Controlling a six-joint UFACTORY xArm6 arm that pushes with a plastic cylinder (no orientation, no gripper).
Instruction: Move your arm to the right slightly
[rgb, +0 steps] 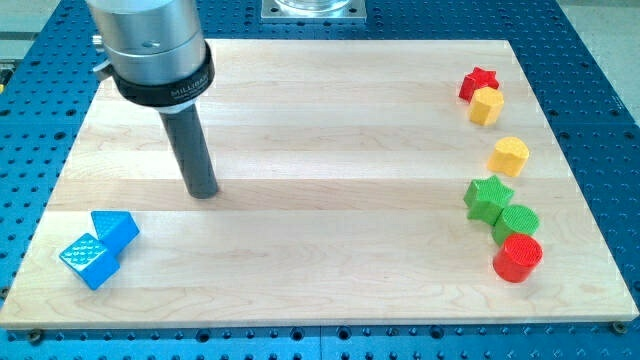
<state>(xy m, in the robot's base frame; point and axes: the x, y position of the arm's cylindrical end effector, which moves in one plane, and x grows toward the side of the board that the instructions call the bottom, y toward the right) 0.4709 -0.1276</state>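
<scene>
Tip (204, 192) over bare wood, up and right of two blue blocks (100, 248)

Faint white lettering printed on the black collar (163, 82) beneath the silver arm housing (145, 28), too small and blurred to read with certainty. No other text, label, brand, number or sign legible anywhere, neither on the blocks nor on the worktop (320, 200).
</scene>
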